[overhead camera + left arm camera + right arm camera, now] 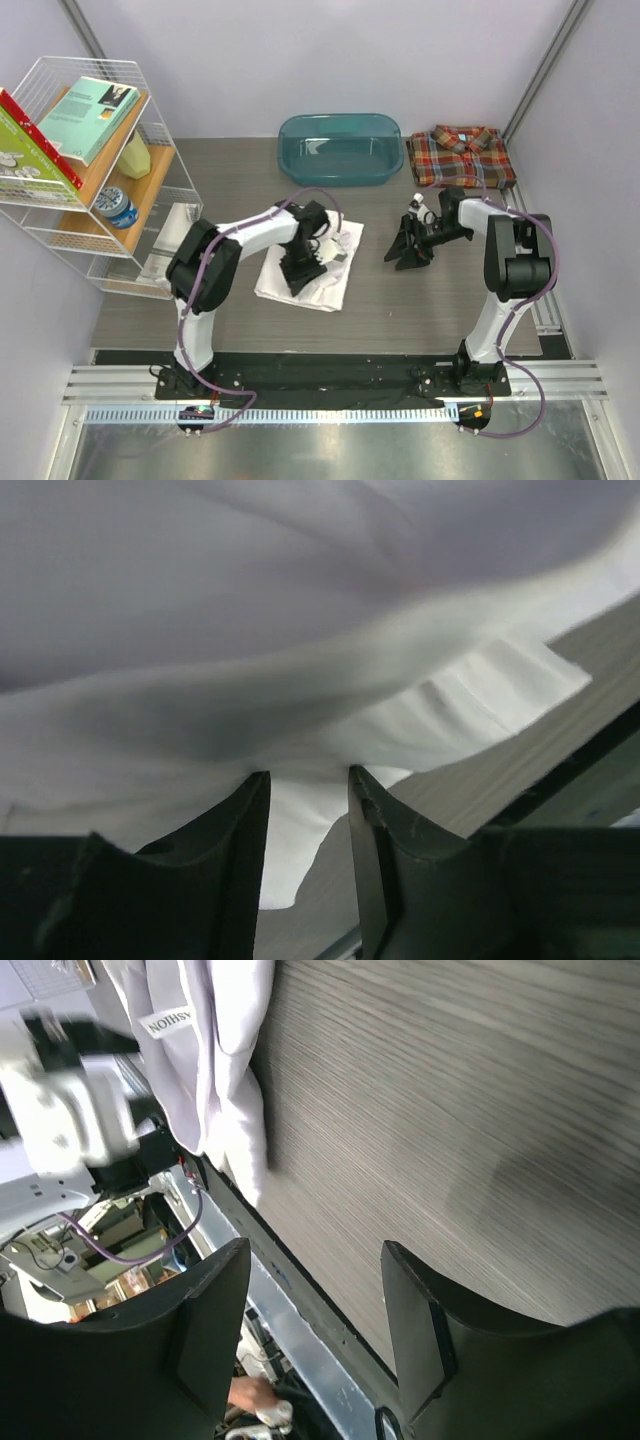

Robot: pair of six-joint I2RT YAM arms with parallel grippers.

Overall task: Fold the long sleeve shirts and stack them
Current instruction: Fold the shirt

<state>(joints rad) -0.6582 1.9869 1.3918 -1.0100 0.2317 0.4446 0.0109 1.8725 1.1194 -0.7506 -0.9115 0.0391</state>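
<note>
The white long sleeve shirt (325, 258) lies folded on the table's middle left. My left gripper (303, 272) is down on it. In the left wrist view its fingers (250, 820) stand apart with the tips at a raised fold of the white shirt (300, 630); the left gripper (307, 772) is open, pinching nothing. The plaid shirt (460, 155) lies folded at the back right. My right gripper (403, 256) hangs open over bare table between the two shirts. In the right wrist view, the right gripper (315, 1247) is empty and the white shirt (200, 1050) shows at the upper left.
A teal tub (340, 148) stands at the back centre, next to the plaid shirt. A wire shelf (90, 150) with books and a jar fills the left side, with papers (175, 235) at its foot. The table's near edge (300, 1280) shows in the right wrist view.
</note>
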